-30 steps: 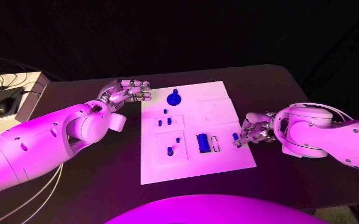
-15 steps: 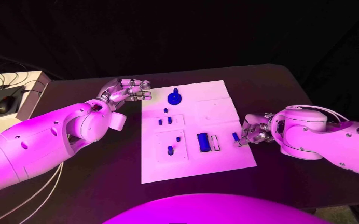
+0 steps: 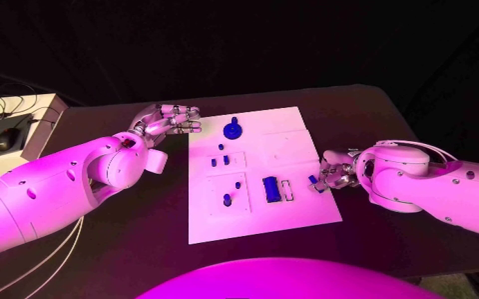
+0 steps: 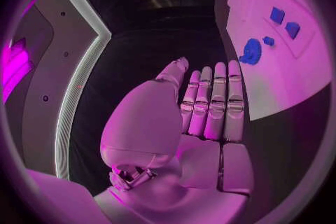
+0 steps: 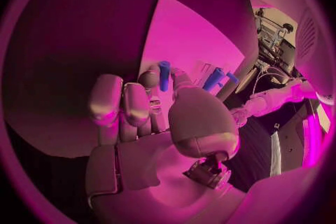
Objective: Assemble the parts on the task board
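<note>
At the right edge of the white task board, which lies in the middle of the black desk, the right robot hand pinches a small blue peg between thumb and fingertip. The peg looks light, rigid and smooth, likely to slip or twist unless held near its middle. The left robot hand hovers with fingers nearly straight and empty by the board's far left corner, near a blue gear, with open desk on both sides.
</note>
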You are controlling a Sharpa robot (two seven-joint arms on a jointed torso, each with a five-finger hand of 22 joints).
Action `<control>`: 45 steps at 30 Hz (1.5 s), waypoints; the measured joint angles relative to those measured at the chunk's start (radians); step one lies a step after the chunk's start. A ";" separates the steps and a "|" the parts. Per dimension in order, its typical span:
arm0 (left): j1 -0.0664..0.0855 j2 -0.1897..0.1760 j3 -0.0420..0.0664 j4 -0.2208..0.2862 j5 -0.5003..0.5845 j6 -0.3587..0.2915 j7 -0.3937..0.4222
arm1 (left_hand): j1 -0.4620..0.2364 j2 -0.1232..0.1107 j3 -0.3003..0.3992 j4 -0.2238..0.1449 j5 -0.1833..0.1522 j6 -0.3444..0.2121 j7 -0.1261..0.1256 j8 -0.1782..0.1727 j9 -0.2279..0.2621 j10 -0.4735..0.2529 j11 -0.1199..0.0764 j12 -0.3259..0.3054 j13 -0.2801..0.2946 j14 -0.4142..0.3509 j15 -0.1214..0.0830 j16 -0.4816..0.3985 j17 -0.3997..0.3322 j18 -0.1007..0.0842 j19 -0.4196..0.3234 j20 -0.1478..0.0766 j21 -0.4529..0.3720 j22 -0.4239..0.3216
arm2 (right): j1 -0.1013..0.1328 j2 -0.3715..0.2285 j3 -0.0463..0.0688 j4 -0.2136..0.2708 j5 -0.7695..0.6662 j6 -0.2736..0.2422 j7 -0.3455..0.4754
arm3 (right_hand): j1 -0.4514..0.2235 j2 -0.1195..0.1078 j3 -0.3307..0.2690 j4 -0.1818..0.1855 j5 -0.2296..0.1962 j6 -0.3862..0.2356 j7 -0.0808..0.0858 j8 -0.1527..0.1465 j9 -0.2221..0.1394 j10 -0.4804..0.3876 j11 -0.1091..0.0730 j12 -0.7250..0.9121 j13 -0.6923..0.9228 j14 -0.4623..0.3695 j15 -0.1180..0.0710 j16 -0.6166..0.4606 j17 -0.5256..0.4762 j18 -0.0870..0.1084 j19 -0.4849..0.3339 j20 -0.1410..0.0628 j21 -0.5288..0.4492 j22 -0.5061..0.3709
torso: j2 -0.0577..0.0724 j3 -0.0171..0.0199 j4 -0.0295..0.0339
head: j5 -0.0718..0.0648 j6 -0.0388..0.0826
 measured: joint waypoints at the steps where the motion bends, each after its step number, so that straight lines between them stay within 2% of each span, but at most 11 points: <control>1: 0.000 0.000 0.000 0.000 0.000 0.000 0.000 | 0.000 0.000 0.000 0.000 0.000 0.000 0.000 0.000 0.000 0.000 0.000 0.000 0.000 0.000 0.000 0.000 0.000 0.000 0.000 0.000 0.000 0.000 | 0.000 0.001 0.000 -0.001 -0.001 -0.002 0.000 | 0.000 0.000 0.000 0.000 0.006 -0.001 0.001 0.000 0.000 0.000 0.000 0.000 0.000 0.000 0.000 0.000 0.000 0.000 0.000 0.000 0.000 0.000 | 0.000 -0.0001 0.0000 | 0.000 0.000; 9: 0.000 -0.001 0.000 0.000 0.000 0.000 0.000 | 0.000 0.000 0.000 0.000 0.000 0.000 0.000 0.000 0.000 0.000 0.000 0.000 0.000 0.000 0.000 0.000 0.000 0.000 0.000 0.000 0.000 0.000 | -0.002 0.014 0.000 -0.006 -0.013 -0.018 -0.001 | 0.000 0.000 0.000 0.000 0.037 -0.004 -0.001 -0.004 0.003 0.000 0.000 0.000 0.000 0.000 0.000 0.000 0.000 0.000 0.000 0.000 0.000 0.000 | 0.000 -0.0004 0.0000 | 0.001 0.000; 14: 0.000 -0.001 0.000 0.000 0.000 0.000 -0.001 | 0.000 0.000 0.000 0.000 0.000 -0.002 0.002 0.000 0.000 0.000 0.000 0.000 0.000 0.000 0.000 0.000 0.000 0.000 0.000 0.000 0.000 -0.001 | -0.002 0.021 0.000 -0.010 -0.017 -0.022 -0.001 | 0.031 0.031 0.027 -0.014 0.065 -0.005 -0.001 -0.004 0.004 0.000 0.000 0.000 0.001 0.000 0.000 0.000 0.000 0.000 0.000 0.000 0.000 0.001 | 0.000 -0.0004 0.0001 | 0.002 0.000; 17: 0.000 -0.001 0.000 0.001 0.000 0.000 -0.001 | 0.000 0.000 0.000 0.000 0.000 -0.004 0.004 0.000 0.000 0.000 0.000 0.000 0.000 0.000 0.000 0.000 0.000 0.000 0.000 0.000 0.000 -0.002 | -0.001 0.026 0.002 -0.010 -0.017 -0.023 0.004 | 0.068 0.033 0.139 -0.042 -0.075 -0.019 0.000 -0.016 0.002 -0.007 -0.003 -0.006 0.001 0.000 0.000 0.000 0.000 -0.010 0.000 -0.001 0.000 0.001 | 0.000 -0.0005 0.0001 | 0.002 0.000; 19: 0.000 -0.001 0.000 0.001 0.000 0.000 -0.001 | 0.000 0.000 0.000 0.000 0.000 -0.004 0.004 0.000 0.000 0.000 0.000 0.000 0.000 0.000 0.000 0.000 0.000 0.000 0.000 0.000 0.000 -0.002 | -0.002 0.028 0.001 -0.010 -0.015 -0.023 0.006 | 0.050 0.008 0.289 -0.018 -0.104 -0.023 0.004 -0.016 0.002 -0.012 -0.001 -0.006 0.001 0.000 0.000 0.000 0.001 -0.016 -0.001 -0.006 0.000 0.001 | 0.000 -0.0006 0.0003 | 0.002 -0.001; 20: 0.000 -0.001 0.000 0.001 0.000 0.000 -0.001 | 0.000 0.000 0.000 0.000 0.000 -0.004 0.004 0.000 0.000 0.000 0.000 0.000 0.000 0.000 0.000 0.000 0.000 0.000 0.000 0.000 0.000 -0.002 | -0.002 0.028 0.001 -0.011 -0.015 -0.023 0.006 | -0.002 -0.032 0.411 -0.015 -0.112 -0.023 0.004 -0.013 0.004 -0.012 -0.001 -0.006 0.001 0.000 0.000 0.000 0.002 -0.016 -0.001 -0.007 0.000 0.001 | -0.001 -0.0006 0.0003 | 0.002 -0.001; 21: 0.000 -0.001 0.000 0.001 0.000 0.000 -0.001 | 0.000 0.000 0.003 0.003 0.000 -0.004 0.004 0.000 0.000 0.000 0.000 0.000 0.000 0.000 0.000 0.000 0.000 0.000 0.000 0.000 0.000 -0.002 | -0.002 0.029 0.001 -0.011 -0.014 -0.023 0.007 | -0.022 -0.037 0.462 -0.005 -0.121 -0.025 0.005 -0.007 0.011 -0.012 0.000 -0.006 0.001 0.000 0.000 0.000 0.003 -0.016 -0.001 -0.006 0.000 0.001 | -0.001 -0.0007 0.0003 | 0.003 -0.001; 24: 0.000 -0.001 0.000 0.001 0.000 0.000 -0.001 | 0.000 0.000 0.005 0.001 0.000 -0.004 0.004 0.000 0.000 0.000 0.000 0.000 0.000 0.000 0.000 0.000 0.000 0.000 0.000 0.000 0.000 -0.002 | -0.003 0.029 0.001 -0.012 -0.010 -0.025 0.008 | -0.034 -0.030 0.481 0.014 -0.121 -0.030 0.011 0.006 0.023 -0.014 0.002 -0.006 0.001 0.000 0.000 0.000 0.003 -0.016 -0.001 -0.007 0.005 0.001 | -0.001 -0.0006 0.0003 | 0.003 -0.001; 30: 0.000 -0.001 0.000 0.001 0.000 0.000 -0.001 | 0.000 0.000 0.015 0.001 0.000 -0.004 0.004 0.000 0.000 0.000 0.000 0.000 0.000 0.000 0.000 0.000 0.000 0.000 0.000 0.000 0.000 -0.001 | -0.003 0.026 0.002 -0.012 0.010 -0.032 0.008 | -0.066 0.002 0.492 0.001 -0.121 -0.037 0.011 0.013 0.039 -0.015 0.002 -0.006 0.001 0.000 0.000 0.000 0.005 -0.016 -0.001 -0.006 0.012 0.001 | -0.001 -0.0003 0.0003 | 0.004 -0.002; 36: 0.000 -0.001 0.000 0.001 0.000 0.000 -0.001 | 0.000 0.000 0.015 0.001 0.000 -0.004 0.004 0.000 0.000 0.000 0.000 0.000 0.000 0.000 0.000 0.000 0.000 0.000 0.000 0.000 0.000 -0.001 | -0.005 0.021 0.001 -0.011 0.043 -0.054 0.007 | -0.068 0.004 0.490 -0.002 -0.122 -0.037 0.011 0.013 0.040 -0.015 0.002 -0.006 0.001 0.000 0.000 0.000 0.005 -0.016 -0.001 -0.006 0.012 0.000 | 0.000 0.0000 0.0001 | 0.005 -0.001; 45: 0.000 -0.001 0.000 0.001 0.000 0.000 -0.001 | 0.000 0.000 0.022 0.000 0.000 -0.004 0.004 0.000 0.000 0.000 0.000 0.000 0.000 0.000 0.000 0.000 0.000 0.000 0.000 0.000 0.000 -0.001 | -0.004 -0.010 -0.006 0.004 0.179 -0.131 0.015 | -0.071 0.007 0.496 -0.008 -0.116 -0.042 0.011 0.012 0.040 -0.010 0.004 -0.006 0.001 0.000 0.000 0.000 0.002 -0.016 -0.001 -0.006 0.017 0.000 | 0.000 0.0000 0.0004 | 0.010 -0.003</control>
